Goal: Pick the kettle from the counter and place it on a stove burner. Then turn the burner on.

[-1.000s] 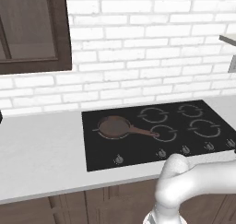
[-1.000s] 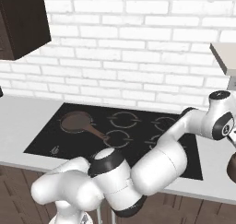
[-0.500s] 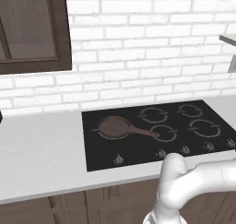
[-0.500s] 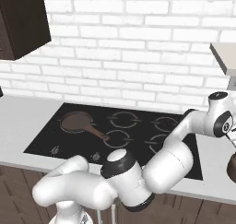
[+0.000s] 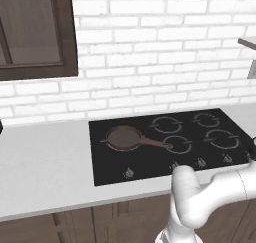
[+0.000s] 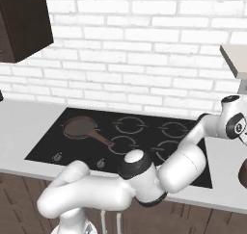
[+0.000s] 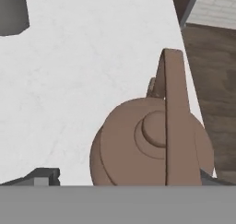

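The two-finger gripper (image 7: 124,177) hangs over the small squat copper-brown kettle (image 7: 152,140), its jaws spread wide, one dark tip to each side of the body, with nothing held. The arched handle runs across the knobbed lid, the short spout behind it. The kettle stands on the smooth pale grey-white stone counter (image 7: 83,71), close to the counter's edge, beyond which dark wood flooring shows. In the right base view the kettle (image 6: 242,173) is a brown shape at the far right, on the worktop right of the black glass cooktop (image 6: 144,149). The cooktop has five grey ring burners (image 5: 222,138). A flat brown long-handled frying pan (image 5: 125,138) sits on the left one, its handle pointing right towards the middle ring. Small round control knobs (image 5: 129,173) line the near edge. White brick wall (image 5: 160,62) rises behind, with a dark wood cabinet (image 5: 35,32) upper left.
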Controlling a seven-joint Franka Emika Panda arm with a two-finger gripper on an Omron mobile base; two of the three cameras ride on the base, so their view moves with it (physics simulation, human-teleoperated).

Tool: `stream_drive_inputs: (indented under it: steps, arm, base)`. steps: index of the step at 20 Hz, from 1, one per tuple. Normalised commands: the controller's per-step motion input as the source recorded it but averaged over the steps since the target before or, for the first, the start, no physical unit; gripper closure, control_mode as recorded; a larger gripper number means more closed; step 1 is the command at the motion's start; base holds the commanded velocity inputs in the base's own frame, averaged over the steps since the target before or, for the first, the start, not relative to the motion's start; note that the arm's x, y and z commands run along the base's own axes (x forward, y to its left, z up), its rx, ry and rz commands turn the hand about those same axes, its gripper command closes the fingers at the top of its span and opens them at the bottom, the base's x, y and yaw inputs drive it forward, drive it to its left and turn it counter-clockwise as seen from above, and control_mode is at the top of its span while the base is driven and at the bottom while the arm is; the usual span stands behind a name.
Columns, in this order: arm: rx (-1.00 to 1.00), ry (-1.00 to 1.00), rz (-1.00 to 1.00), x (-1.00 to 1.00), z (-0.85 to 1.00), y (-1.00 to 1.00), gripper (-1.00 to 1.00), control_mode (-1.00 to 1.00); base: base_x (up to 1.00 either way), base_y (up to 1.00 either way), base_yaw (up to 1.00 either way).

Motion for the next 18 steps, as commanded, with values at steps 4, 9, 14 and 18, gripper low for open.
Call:
stream_drive_inputs:
  steps: [4,9,14,18]
  arm:
    - [0.00,0.06,-0.02,0.05,-0.04,-0.24,1.00,-1.00]
    - [0.00,0.00,0.00,0.00,0.00,0.00,1.00,-1.00]
    - [0.00,-0.16,0.00,-0.06,0.03,0.02,1.00,-1.00]
    - [0.00,-0.38,0.00,-0.26,0.26,0.36,1.00,-1.00]
  base:
    - [0.00,0.00,0.00]
    - [0.00,0.00,0.00]
    - [0.00,0.00,0.00]
    - [0.00,0.00,0.00]
